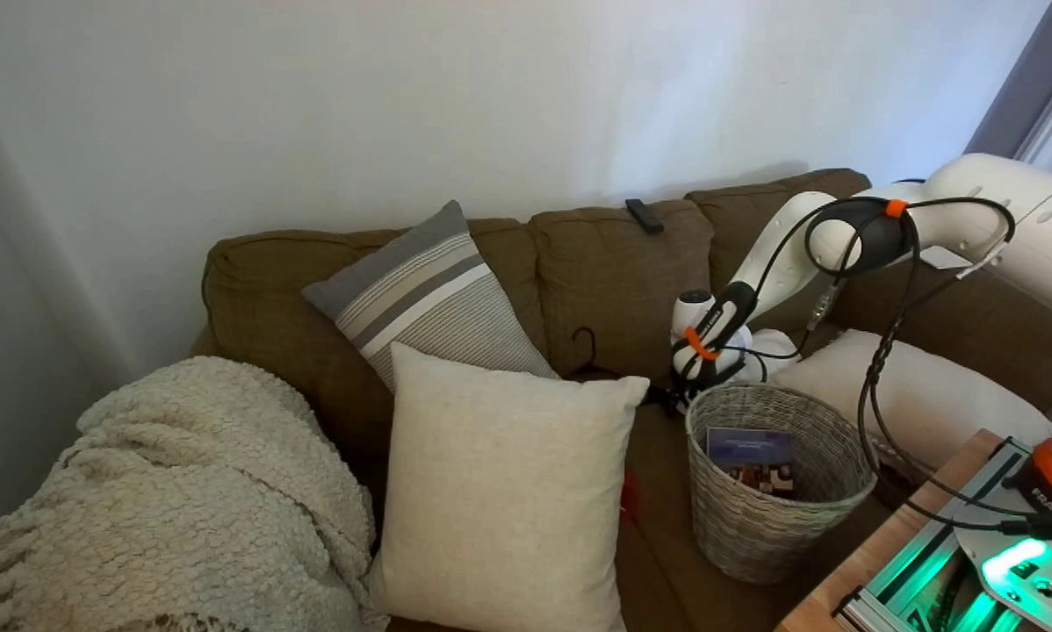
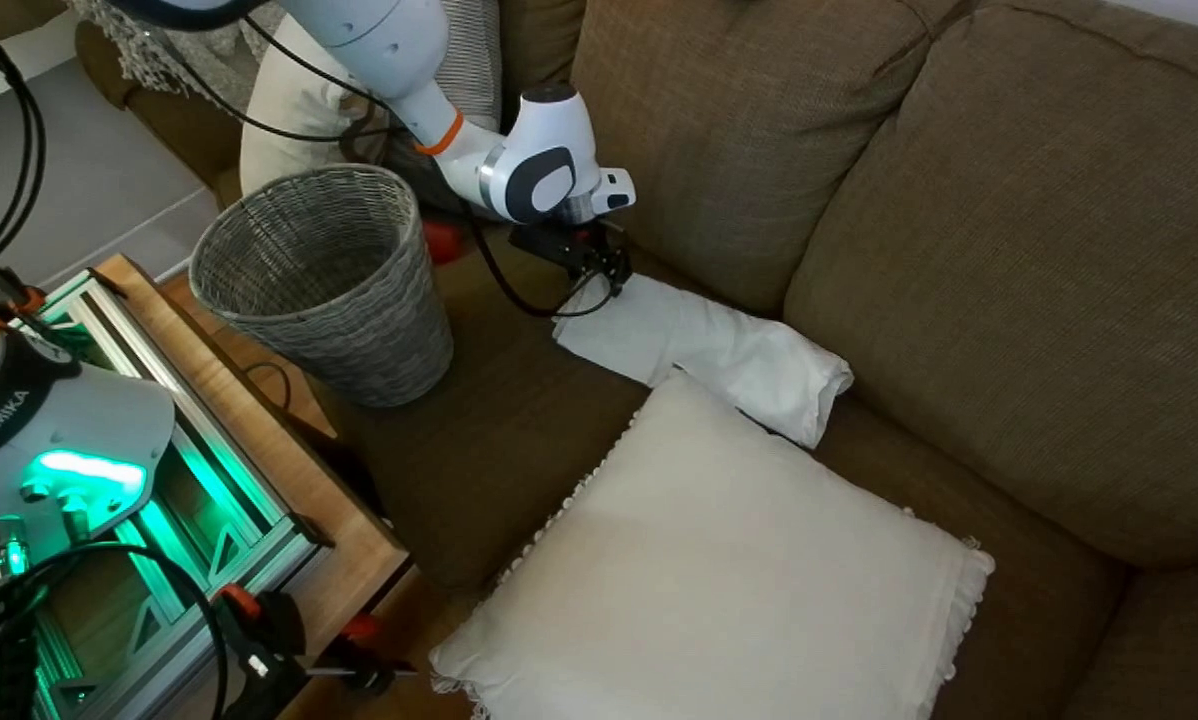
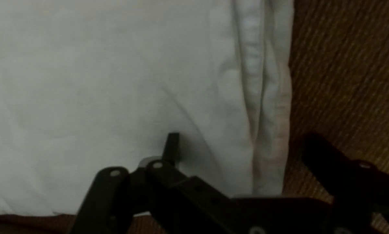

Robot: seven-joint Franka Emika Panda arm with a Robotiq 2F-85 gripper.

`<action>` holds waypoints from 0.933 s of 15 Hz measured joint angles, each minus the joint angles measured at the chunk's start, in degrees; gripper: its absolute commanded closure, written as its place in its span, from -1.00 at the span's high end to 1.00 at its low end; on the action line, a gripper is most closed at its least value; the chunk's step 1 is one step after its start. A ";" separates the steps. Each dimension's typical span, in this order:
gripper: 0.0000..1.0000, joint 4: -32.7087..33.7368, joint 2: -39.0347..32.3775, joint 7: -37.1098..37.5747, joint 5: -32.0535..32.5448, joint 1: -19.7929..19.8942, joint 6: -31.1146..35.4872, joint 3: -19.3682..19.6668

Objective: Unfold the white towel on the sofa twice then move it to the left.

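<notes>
A white towel, folded into a long, wrinkled strip with layered hems, lies on the brown sofa just beyond the near cream pillow, the tool spread wide astride a hemmed edge at the towel's left end.

You face a pale wall at twelve o'clock in an exterior view, bluish light at one, perhaps a door frame at two, a wooden table at four.

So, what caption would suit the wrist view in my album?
Open gripper straddling the layered edge of a white towel on the brown sofa.
</notes>
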State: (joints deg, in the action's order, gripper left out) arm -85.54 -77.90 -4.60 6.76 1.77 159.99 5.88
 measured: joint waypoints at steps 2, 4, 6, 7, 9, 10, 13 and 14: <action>0.02 1.80 -1.69 0.05 0.00 -0.53 0.55 0.47; -0.27 2.40 -1.97 0.08 0.00 -0.87 0.56 0.69; -0.57 2.38 -1.67 0.04 0.02 -0.88 0.56 0.58; -0.74 2.18 -1.37 -0.11 0.03 -0.82 0.56 0.46; -1.00 0.76 -0.02 -1.91 0.04 0.04 0.71 -0.88; -1.00 -0.50 1.02 -4.01 0.04 1.34 0.99 -2.64; -0.95 -6.19 4.85 -11.38 0.04 7.38 2.69 -10.31; -0.95 -8.61 6.28 -13.81 0.03 9.76 3.22 -13.14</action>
State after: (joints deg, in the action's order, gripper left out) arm -94.15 -71.62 -18.41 6.79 11.53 163.21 -7.25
